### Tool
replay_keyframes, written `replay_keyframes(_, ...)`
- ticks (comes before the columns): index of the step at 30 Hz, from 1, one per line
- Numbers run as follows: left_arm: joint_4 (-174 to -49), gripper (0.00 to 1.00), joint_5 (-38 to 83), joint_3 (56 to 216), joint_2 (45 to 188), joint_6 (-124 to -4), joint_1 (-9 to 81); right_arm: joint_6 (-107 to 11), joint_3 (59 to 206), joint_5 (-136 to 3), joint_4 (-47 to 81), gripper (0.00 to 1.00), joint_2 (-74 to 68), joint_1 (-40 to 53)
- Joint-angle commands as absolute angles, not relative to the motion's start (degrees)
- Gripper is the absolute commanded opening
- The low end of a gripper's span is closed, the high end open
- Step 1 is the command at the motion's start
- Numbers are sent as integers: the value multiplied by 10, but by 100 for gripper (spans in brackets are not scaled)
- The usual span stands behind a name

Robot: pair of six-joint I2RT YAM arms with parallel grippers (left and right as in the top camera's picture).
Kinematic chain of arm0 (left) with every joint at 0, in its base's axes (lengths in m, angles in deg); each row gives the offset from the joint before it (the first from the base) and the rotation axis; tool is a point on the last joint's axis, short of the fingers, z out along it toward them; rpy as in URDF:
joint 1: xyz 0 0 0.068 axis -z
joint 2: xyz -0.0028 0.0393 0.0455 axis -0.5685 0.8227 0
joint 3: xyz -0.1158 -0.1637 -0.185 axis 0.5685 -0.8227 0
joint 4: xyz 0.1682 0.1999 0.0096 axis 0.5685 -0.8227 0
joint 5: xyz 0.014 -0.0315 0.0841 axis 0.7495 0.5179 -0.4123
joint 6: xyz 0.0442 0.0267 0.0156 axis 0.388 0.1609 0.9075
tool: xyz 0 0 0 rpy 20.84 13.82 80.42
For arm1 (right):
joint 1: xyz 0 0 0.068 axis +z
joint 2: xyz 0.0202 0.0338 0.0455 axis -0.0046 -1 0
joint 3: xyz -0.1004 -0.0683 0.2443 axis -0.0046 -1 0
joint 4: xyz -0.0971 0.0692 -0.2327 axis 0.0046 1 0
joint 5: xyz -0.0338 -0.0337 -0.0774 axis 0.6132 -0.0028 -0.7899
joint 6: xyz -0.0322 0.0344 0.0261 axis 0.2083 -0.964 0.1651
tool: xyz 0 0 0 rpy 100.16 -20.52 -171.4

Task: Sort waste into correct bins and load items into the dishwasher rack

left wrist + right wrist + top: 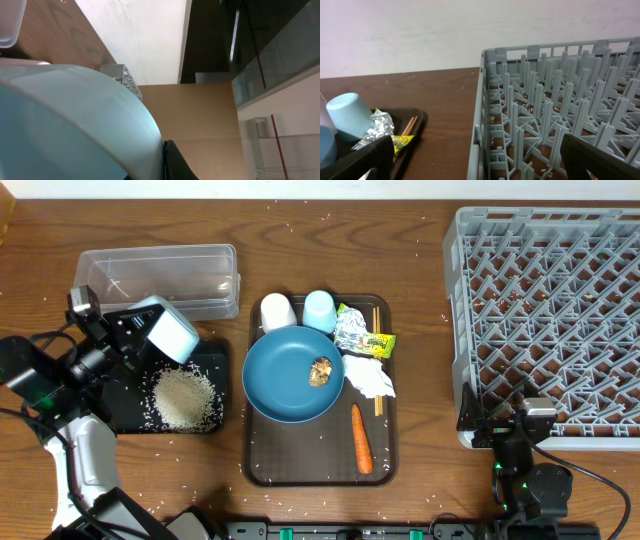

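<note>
My left gripper [147,327] is shut on the rim of the small white bowl [176,336], which is tipped over the black tray [127,416]. A heap of white rice [185,398] lies in that tray. The bowl [75,125] fills the lower left of the left wrist view, pressed against one black finger [177,165]. On the brown serving tray [262,465] sit the dark-blue dish [285,380] with a brown lump [321,372], white cup [277,311], light-blue cup [319,310], foil ball [352,330], packet [379,344], tissue [370,376], carrot [361,438] and chopsticks [376,314]. My right gripper [505,422] stands open beside the rack [550,310].
The clear tub [160,275] stands behind the black tray, holding nothing. Loose rice grains are scattered over the wooden table [420,380]. The right wrist view shows the rack's wall [485,125], the light-blue cup [347,115], foil [377,127] and packet [402,141].
</note>
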State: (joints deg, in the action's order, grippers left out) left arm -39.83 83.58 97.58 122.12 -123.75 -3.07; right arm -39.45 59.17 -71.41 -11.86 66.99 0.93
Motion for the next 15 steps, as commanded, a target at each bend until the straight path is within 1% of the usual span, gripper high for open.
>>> replay_keyframes(1, -394, 6, 850, 979, 1209, -1224, -30, -392, 591, -714, -116, 99, 670, 13)
replay_keyframes(8, -394, 6, 850, 979, 1153, -1238, -4, -392, 591, -714, -116, 99, 670, 13)
replay_keyframes(11, -394, 6, 850, 979, 1099, -1281, 1, -392, 591, -714, -116, 99, 670, 13)
replay_keyframes(15, -394, 6, 850, 979, 1008, -1309, 2, -392, 591, -714, -116, 99, 670, 13)
